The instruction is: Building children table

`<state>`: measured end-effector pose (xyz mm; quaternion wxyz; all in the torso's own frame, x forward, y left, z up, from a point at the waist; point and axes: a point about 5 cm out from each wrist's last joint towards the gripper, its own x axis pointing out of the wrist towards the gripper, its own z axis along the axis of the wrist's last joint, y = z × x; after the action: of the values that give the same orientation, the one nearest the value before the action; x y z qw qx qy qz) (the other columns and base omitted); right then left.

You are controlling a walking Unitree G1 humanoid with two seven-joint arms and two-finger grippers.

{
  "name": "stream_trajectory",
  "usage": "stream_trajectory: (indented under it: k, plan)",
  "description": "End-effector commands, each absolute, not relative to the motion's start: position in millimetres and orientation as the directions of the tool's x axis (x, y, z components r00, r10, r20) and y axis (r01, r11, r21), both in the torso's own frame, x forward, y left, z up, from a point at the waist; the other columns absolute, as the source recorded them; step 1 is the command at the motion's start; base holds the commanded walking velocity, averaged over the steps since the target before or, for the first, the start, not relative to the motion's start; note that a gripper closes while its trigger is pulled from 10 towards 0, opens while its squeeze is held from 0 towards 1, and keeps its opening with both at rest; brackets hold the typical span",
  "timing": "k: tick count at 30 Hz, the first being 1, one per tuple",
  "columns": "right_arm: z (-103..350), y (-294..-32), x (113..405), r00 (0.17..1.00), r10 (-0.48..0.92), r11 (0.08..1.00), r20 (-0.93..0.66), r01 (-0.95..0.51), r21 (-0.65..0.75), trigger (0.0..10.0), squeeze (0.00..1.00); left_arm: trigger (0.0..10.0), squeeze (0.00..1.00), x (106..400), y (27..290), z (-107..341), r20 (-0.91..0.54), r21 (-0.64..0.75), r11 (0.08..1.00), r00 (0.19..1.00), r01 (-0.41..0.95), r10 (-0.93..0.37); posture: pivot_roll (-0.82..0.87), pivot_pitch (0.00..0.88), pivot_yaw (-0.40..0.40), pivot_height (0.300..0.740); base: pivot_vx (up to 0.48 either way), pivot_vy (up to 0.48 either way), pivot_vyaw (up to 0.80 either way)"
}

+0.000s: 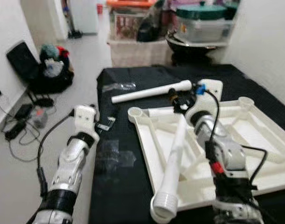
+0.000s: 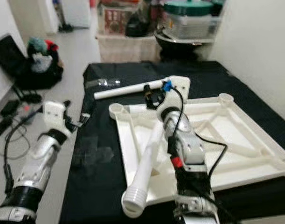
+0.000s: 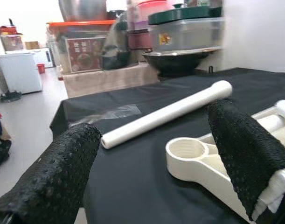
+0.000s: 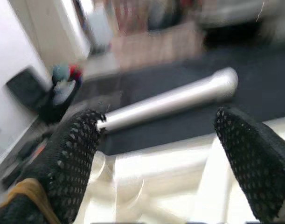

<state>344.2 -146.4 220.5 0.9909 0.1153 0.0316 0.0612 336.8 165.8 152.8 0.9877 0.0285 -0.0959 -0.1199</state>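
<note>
A white children's table top (image 1: 147,144) lies upside down on a black cloth (image 1: 119,186). One white leg (image 1: 149,92) lies on the cloth behind it. A second leg (image 1: 175,158) rests slantwise across the table top's ribs, threaded end toward me. My right gripper (image 1: 178,100) hovers open over the table top's back left part, near that leg's far end; in the right wrist view its fingers (image 4: 72,154) frame the back leg (image 4: 175,102). My left gripper (image 2: 73,119) is open at the cloth's left edge, facing a corner socket (image 3: 186,149) and the back leg (image 3: 170,112).
Plastic storage boxes (image 1: 133,18) and a black pan (image 1: 189,44) stand behind the cloth. Bags (image 1: 51,65) and cables (image 1: 21,121) lie on the floor at left. Clear plastic wrap (image 1: 119,86) and a small packet (image 1: 105,123) lie on the cloth.
</note>
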Motion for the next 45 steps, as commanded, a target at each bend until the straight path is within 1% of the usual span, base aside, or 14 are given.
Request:
stream_trajectory:
  k: [1, 3, 5, 8, 9, 10, 11, 14, 19, 22, 27, 38, 41, 45]
  plan:
    - [224.3, -138.1, 346.0, 0.973, 0.209, 0.945, -0.094, -0.176, 0.277, 10.0, 0.00, 10.0, 0.00, 335.3, 170.0, 145.7, 0.151, 0.084, 0.972, 0.962, 0.218, -0.229, 0.04, 0.000, -0.091, 0.740, 0.000, 0.000, 0.00]
    - [224.3, -138.1, 346.0, 0.973, 0.209, 0.945, -0.094, -0.176, 0.277, 10.0, 0.00, 10.0, 0.00, 335.3, 170.0, 145.7, 0.151, 0.084, 0.972, 0.962, 0.218, -0.229, 0.04, 0.000, -0.091, 0.740, 0.000, 0.000, 0.00]
    - [220.2, -133.1, 344.3, 0.939, 0.279, 0.916, -0.202, -0.197, 0.350, 10.0, 0.00, 10.0, 0.00, 337.0, 172.3, 144.9, 0.143, 0.095, 0.974, 0.965, 0.206, -0.218, 0.03, 0.000, -0.098, 0.740, 0.000, 0.000, 0.00]
    - [220.2, -133.1, 344.3, 0.939, 0.279, 0.916, -0.202, -0.197, 0.350, 10.0, 0.00, 10.0, 0.00, 337.0, 172.3, 144.9, 0.143, 0.095, 0.974, 0.965, 0.206, -0.218, 0.03, 0.000, -0.098, 0.740, 0.000, 0.000, 0.00]
    - [215.9, -130.8, 341.7, 0.912, 0.306, 0.897, -0.272, -0.181, 0.403, 10.0, 0.00, 10.0, 0.00, 338.0, 171.4, 143.7, 0.139, 0.094, 0.975, 0.968, 0.199, -0.211, 0.01, 0.000, -0.102, 0.740, 0.000, 0.000, 0.00]
    - [215.9, -130.8, 341.7, 0.912, 0.306, 0.897, -0.272, -0.181, 0.403, 10.0, 0.00, 10.0, 0.00, 338.0, 171.4, 143.7, 0.139, 0.094, 0.975, 0.968, 0.199, -0.211, 0.01, 0.000, -0.102, 0.740, 0.000, 0.000, 0.00]
    - [211.0, -126.7, 338.0, 0.870, 0.351, 0.878, -0.345, -0.178, 0.444, 10.0, 0.00, 10.0, 0.00, 337.7, 168.1, 141.5, 0.132, 0.096, 0.974, 0.967, 0.205, -0.217, 0.01, 0.000, -0.108, 0.740, 0.000, 0.000, 0.00]
    - [198.5, -128.7, 337.1, 0.817, 0.339, 0.906, -0.466, -0.151, 0.395, 10.0, 0.00, 10.0, 0.00, 337.2, 166.9, 137.6, 0.120, 0.097, 0.975, 0.971, 0.198, -0.209, 0.01, 0.000, -0.119, 0.740, 0.000, 0.000, 0.00]
    - [192.6, -142.6, 341.5, 0.812, 0.267, 0.942, -0.518, -0.106, 0.320, 10.0, 0.00, 10.0, 0.00, 338.2, 170.4, 138.5, 0.121, 0.100, 0.978, 0.973, 0.185, -0.196, 0.01, 0.000, -0.124, 0.740, 0.000, 0.000, 0.00]
    - [188.3, -159.0, 343.1, 0.805, 0.192, 0.969, -0.561, -0.066, 0.237, 10.0, 0.00, 10.0, 0.00, 338.1, 171.1, 138.1, 0.123, 0.098, 0.980, 0.975, 0.175, -0.187, 0.01, 0.000, -0.129, 0.740, 0.000, 0.000, 0.00]
    - [188.7, -160.8, 341.1, 0.792, 0.188, 0.971, -0.581, -0.062, 0.230, 10.0, 0.00, 10.0, 0.00, 337.4, 170.8, 136.7, 0.121, 0.097, 0.980, 0.976, 0.172, -0.183, 0.00, 0.000, -0.132, 0.740, 0.000, 0.000, 0.00]
    - [173.5, -153.6, 330.9, 0.708, 0.234, 0.965, -0.666, -0.087, 0.247, 10.0, 0.00, 10.0, 0.00, 337.9, 170.2, 135.7, 0.117, 0.096, 0.981, 0.977, 0.169, -0.180, 0.00, 0.000, -0.134, 0.740, 0.000, 0.000, 0.00]
    - [156.2, -150.2, 323.5, 0.641, 0.254, 0.963, -0.724, -0.096, 0.253, 10.0, 0.00, 10.0, 0.00, 338.2, 170.3, 134.6, 0.111, 0.101, 0.981, 0.978, 0.167, -0.178, -0.01, 0.000, -0.139, 0.740, 0.000, 0.000, 0.00]
    - [142.4, -150.6, 318.2, 0.595, 0.260, 0.961, -0.760, -0.086, 0.262, 10.0, 0.00, 10.0, 0.00, 337.7, 169.8, 134.3, 0.110, 0.102, 0.981, 0.979, 0.163, -0.174, 0.00, 0.000, -0.151, 0.740, 0.000, 0.000, 0.00]
